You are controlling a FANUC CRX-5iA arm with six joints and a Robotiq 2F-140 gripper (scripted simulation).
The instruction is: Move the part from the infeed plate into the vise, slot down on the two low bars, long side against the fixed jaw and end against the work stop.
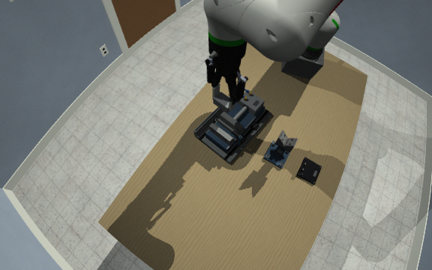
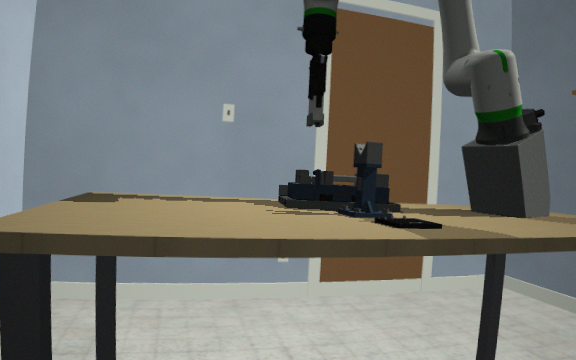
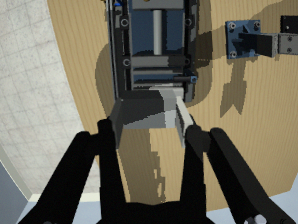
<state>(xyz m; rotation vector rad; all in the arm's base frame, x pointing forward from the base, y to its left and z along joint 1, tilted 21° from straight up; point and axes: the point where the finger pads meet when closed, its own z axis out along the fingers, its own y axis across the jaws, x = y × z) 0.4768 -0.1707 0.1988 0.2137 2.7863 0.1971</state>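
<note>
Tan wooden table carries the dark blue-grey vise. Black two-finger gripper hangs high above the vise, pinching the grey metal block part. Part is well above the vise, touching nothing else.

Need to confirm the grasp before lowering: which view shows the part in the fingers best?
The wrist view: the grey part fills the gap between the fingers, above the vise. In the exterior view it is a small end-on piece; in the top view the gripper partly hides it.

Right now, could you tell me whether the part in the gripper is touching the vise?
Apart. The exterior view shows the part, held in the gripper, hanging well above the vise.
</note>
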